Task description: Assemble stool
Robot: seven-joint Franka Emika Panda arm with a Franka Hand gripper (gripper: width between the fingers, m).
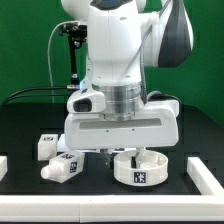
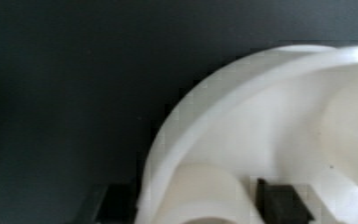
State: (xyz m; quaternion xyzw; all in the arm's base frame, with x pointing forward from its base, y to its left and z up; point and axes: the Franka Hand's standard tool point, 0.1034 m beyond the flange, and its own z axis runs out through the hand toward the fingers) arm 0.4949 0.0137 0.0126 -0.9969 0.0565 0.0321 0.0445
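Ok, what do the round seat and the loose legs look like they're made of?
The seat: likely hard white plastic, smooth and semi-matte. The wrist view shows an even, moulded-looking rim with a soft sheen. The legs: apparently the same white plastic, with uniform colour and blunt edges, though they are too small to be sure.

**Seat under the gripper, two legs loose beside it**

On the table (image 1: 25, 120), the seat (image 1: 140, 170) lies toward the front, directly below the gripper (image 1: 125, 152). Two loose legs lie to the exterior view's left of the seat, apart from it. The far leg (image 1: 48, 146) is behind, and the near leg (image 1: 62, 168) is in front of it and closer to the seat. A rail (image 1: 205, 178) lies at the front on the exterior view's right, past the seat. In the wrist view, a third leg (image 2: 202, 200) sits clamped between the fingers (image 2: 286, 200), just inside the seat's rim.
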